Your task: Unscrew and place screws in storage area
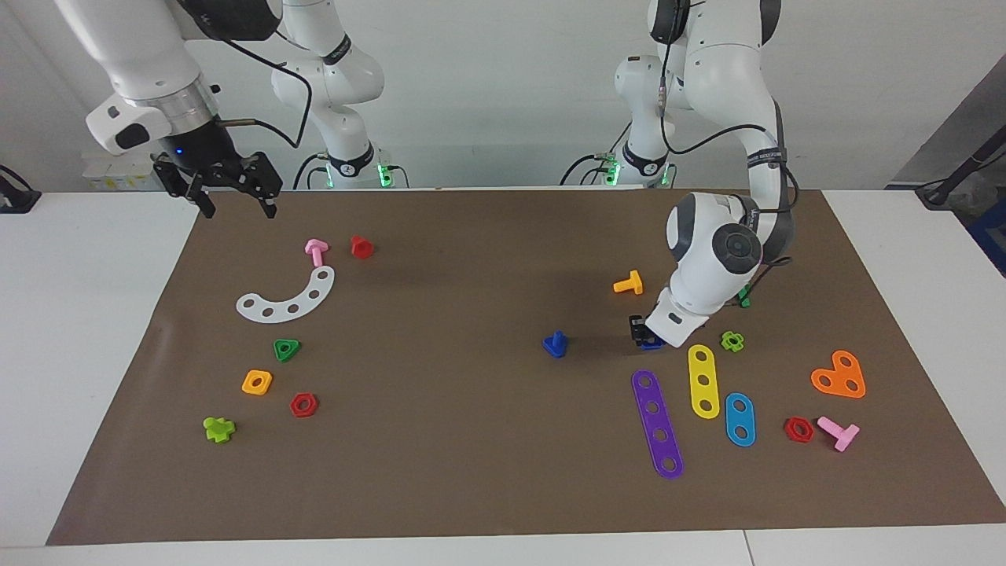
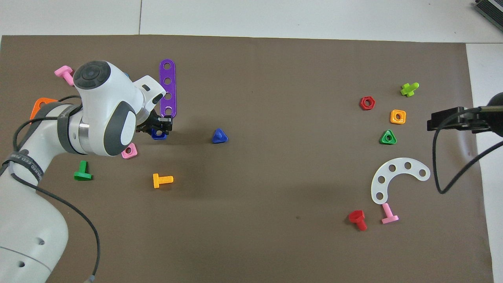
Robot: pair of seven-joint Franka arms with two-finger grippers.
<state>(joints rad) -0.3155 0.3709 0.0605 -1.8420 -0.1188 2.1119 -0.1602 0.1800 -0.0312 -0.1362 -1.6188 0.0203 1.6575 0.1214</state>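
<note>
A blue screw stands head down, stem up, alone on the bare middle of the brown paper mat; it also shows in the overhead view. My left gripper is low over the mat at a blue square nut, toward the left arm's end. The nut shows just under the fingers in the overhead view. I cannot tell whether the gripper holds the nut. My right gripper hangs open and empty above the mat's edge at the right arm's end.
A purple strip, a yellow strip, a blue strip and an orange bolt lie around the left gripper. A white curved strip, a pink bolt, a red bolt and several nuts lie toward the right arm's end.
</note>
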